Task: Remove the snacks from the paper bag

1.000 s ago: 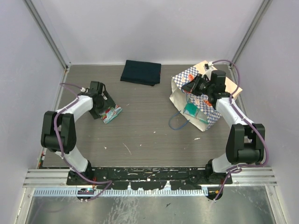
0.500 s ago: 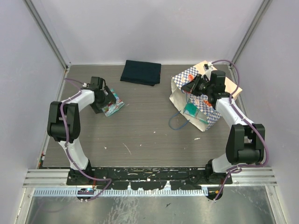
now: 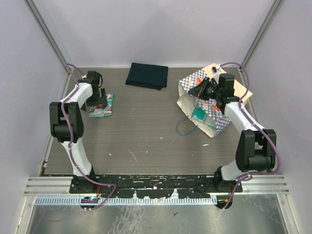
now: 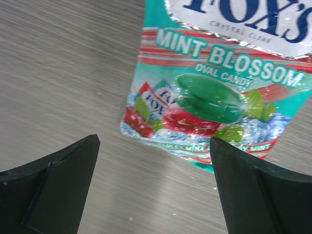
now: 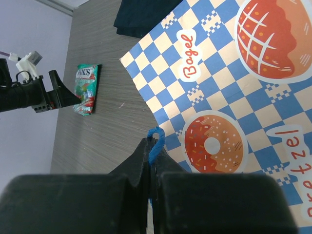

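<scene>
**A:** Where did the snacks stand at that point?

**B:** One mint pouch (image 3: 102, 106) lay flat on the table (image 3: 146, 136) near its left edge, towards the far-left corner, fully out of the paper bag (image 3: 187, 87). At least one more teal pouch (image 3: 199, 115) showed inside the bag's mouth. The bag sat by the far-right corner, tipped with its opening towards the table's middle.

**A:** And the hands?

**B:** The left gripper (image 4: 153, 146) was spread wide over the mint pouch's lower end, with one finger over the pouch, the other over bare table and nothing held. The right gripper (image 5: 152, 146) was pressed together on the bag's blue cord handle (image 5: 155, 139), pinching it at the rim.

**A:** So which step was that?

**B:** I'd judge it was the end of one placing, with the task well short of done. The next move called for the left arm to lift clear and cross to the bag. The right would keep the handle up so the mouth gaped, and the left would have to pinch the slippery teal pouch by an edge.
</scene>
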Controlling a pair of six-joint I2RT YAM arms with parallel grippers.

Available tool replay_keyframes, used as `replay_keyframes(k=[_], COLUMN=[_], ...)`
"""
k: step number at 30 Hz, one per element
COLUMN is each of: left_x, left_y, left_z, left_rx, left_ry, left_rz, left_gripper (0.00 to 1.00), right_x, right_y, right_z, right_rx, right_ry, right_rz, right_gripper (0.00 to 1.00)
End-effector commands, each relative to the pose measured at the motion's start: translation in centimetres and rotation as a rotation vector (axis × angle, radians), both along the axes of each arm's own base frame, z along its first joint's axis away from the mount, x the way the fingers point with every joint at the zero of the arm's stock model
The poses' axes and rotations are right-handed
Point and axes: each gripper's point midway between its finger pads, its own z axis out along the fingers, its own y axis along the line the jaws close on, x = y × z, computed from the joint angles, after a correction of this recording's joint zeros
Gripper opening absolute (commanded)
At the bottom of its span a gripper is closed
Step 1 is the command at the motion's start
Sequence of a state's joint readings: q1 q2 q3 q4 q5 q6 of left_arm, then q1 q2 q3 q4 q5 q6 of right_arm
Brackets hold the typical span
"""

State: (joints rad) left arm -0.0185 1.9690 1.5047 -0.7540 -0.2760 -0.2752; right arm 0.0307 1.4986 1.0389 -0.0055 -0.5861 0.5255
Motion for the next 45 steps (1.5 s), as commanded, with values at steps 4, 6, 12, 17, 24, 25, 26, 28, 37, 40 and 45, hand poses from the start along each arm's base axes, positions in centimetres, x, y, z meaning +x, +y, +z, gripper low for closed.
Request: replay_keyframes(k=[4,6,12,17,24,25,26,28,37,40,45], left_x=[0.5,0.7,0.2,0.5,1.0,0.9,0.7,-0.1,-8.8,-12.4,-17.2], left_y=[1.2,-0.1,-2.8,-3.9,-8.9,-10.9,-13.1,-17.7,-35.8,-38.5,-39.0], left_z=[6.2,7.3,8.0,7.0,7.9,8.5,9.5,10.7,10.1,10.1,11.6], left_rx=[0.096,0.040,-0.093,-0.143,-0.297,-0.304,-0.291,-0.248,-0.290,-0.425,-0.575], left_ry=[-0.085,-0.148,-0.189,-0.186,-0.234,-0.258,-0.290,-0.327,-0.437,-0.431,-0.402], left_rz=[-0.087,-0.111,-0.208,-0.239,-0.299,-0.358,-0.432,-0.588,-1.083,-1.220,-1.378], left_gripper=[0.98,0.98,0.98,0.98,0.88,0.88,0.85,0.81,0.93,0.98,0.98], right_x=[0.6,0.6,0.5,0.4,0.2,0.3,0.3,0.2,-0.2,-0.4,-0.5], right_y=[0.7,0.7,0.7,0.8,0.7,0.7,0.7,0.8,0.5,0.5,0.5], right_z=[3.0,3.0,2.9,2.8,3.2,3.3,3.4,3.6,4.5,4.6,4.6], right_rx=[0.008,0.007,0.005,0.008,0.006,0.008,0.009,0.012,-0.020,-0.022,-0.013], right_ry=[-0.101,-0.100,-0.099,-0.097,-0.107,-0.107,-0.109,-0.110,-0.124,-0.128,-0.121], right_rz=[0.026,0.026,0.027,0.031,0.022,0.020,0.020,0.020,0.012,0.012,0.007], right_gripper=[0.01,0.01,0.02,0.02,0.02,0.02,0.02,0.02,0.01,0.01,0.01])
